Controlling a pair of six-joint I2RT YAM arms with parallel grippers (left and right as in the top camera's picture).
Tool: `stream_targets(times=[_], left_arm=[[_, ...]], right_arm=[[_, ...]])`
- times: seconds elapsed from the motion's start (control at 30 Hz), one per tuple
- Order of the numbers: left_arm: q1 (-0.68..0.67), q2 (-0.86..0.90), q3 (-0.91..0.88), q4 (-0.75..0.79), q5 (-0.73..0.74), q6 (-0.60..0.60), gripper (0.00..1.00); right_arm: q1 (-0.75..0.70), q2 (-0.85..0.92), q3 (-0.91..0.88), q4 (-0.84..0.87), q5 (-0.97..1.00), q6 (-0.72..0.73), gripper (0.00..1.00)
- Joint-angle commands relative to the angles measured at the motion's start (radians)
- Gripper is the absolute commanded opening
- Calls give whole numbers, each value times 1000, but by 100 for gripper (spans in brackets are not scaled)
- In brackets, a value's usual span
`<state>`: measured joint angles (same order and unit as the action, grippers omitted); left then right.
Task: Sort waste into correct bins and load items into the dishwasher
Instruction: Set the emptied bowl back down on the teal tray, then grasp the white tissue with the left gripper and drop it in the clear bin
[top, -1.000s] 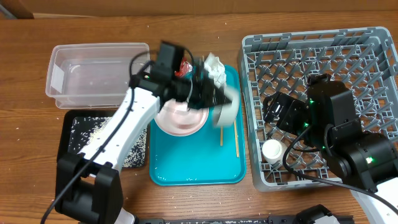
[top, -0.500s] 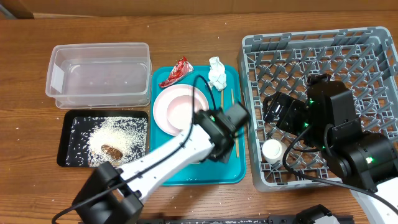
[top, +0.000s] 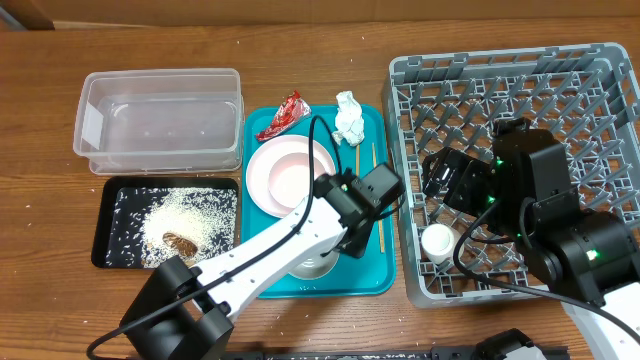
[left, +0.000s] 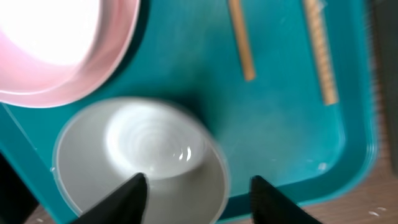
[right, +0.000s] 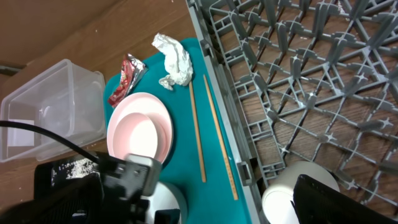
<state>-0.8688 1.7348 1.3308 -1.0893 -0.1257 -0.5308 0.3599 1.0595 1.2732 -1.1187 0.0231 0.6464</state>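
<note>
The white bowl (left: 143, 155) sits upright on the teal tray's front part. My left gripper (left: 199, 193) is open over it, one finger inside the bowl and the other outside its rim. From overhead the left gripper (top: 325, 250) covers most of the bowl (top: 310, 266). Behind it on the tray lie the pink-rimmed plate (top: 285, 180), two chopsticks (top: 378, 215), a red wrapper (top: 281, 116) and a crumpled napkin (top: 349, 118). My right gripper (top: 440, 180) hangs wide open over the grey dish rack (top: 520, 90), holding nothing. The small cup (right: 292, 196) stands in the rack's near left corner.
The clear tub (top: 160, 120) stands at the back left. In front of it is the black tray (top: 108, 225) with grainy food scraps (top: 185, 225). The teal tray (top: 370, 275) lies between the bins and the rack.
My left arm swung from the back of the teal tray to its front, carrying the bowl. The bowl now rests on the tray and the jaws have parted. The right arm has not moved.
</note>
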Motion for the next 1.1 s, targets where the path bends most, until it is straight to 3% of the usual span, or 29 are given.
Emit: stream_targets(times=[0.0, 0.1, 0.37, 0.57, 0.77, 0.93, 1.07], left_arm=[[32, 2, 125, -13, -42, 20, 70], [113, 2, 183, 35, -61, 61, 79], [378, 101, 190, 469, 211, 185, 79], [404, 269, 191, 752, 308, 235, 81], [396, 406, 191, 879, 296, 239, 82], [396, 487, 191, 896, 264, 208, 67], [397, 499, 191, 892, 265, 185, 35]], right_arm=[[-2, 2, 9, 2, 3, -7, 100], [-2, 2, 9, 2, 2, -7, 100], [-2, 2, 9, 2, 2, -7, 100], [-2, 2, 9, -5, 2, -6, 100], [-2, 5, 8, -24, 2, -6, 100], [-2, 18, 7, -36, 2, -6, 100], [-2, 32, 7, -51, 2, -6, 100]])
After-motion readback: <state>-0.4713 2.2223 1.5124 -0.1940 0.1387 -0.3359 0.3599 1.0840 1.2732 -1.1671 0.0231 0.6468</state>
